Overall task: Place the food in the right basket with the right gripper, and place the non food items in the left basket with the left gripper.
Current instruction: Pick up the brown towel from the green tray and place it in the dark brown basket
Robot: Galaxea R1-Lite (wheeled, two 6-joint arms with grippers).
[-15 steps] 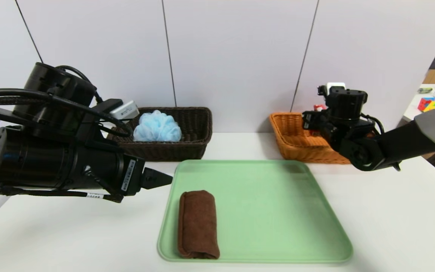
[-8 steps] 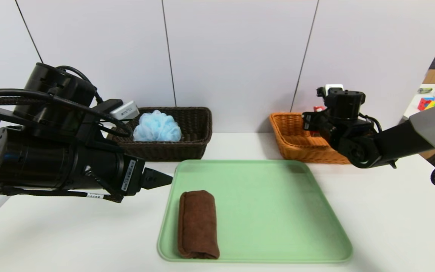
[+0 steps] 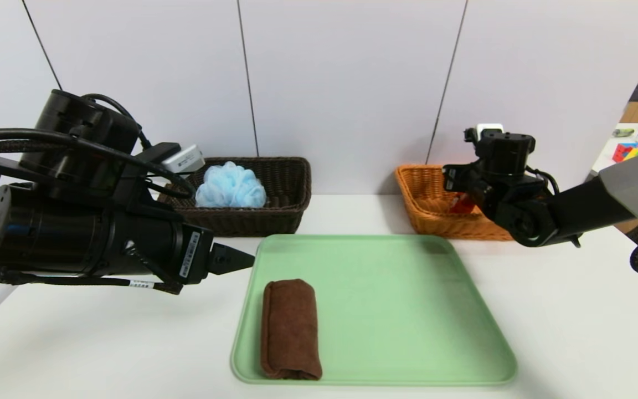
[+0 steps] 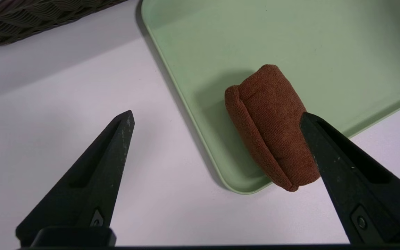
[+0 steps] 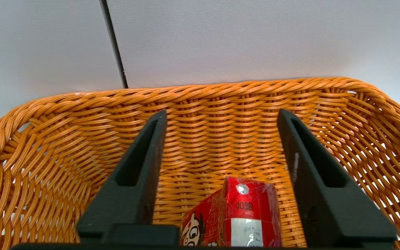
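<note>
The food step looks all but finished: the right gripper (image 5: 222, 114) stands open over the orange wicker basket (image 5: 200, 91), where a glossy red food box, probably a snack carton (image 5: 250, 211), lies free. Next, the left gripper (image 4: 217, 116), spread wide near the green tray (image 3: 396, 310), should close on the soft, oblong folded brown towel (image 3: 291, 330) and carry it to the dark woven basket holding the ruffled blue bath puff (image 3: 230, 186).

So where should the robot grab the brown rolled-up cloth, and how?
Probably around its middle, from above: the brown cloth lies flat and long on the green tray, so the left gripper's open fingers could likely pinch its two long sides.
</note>
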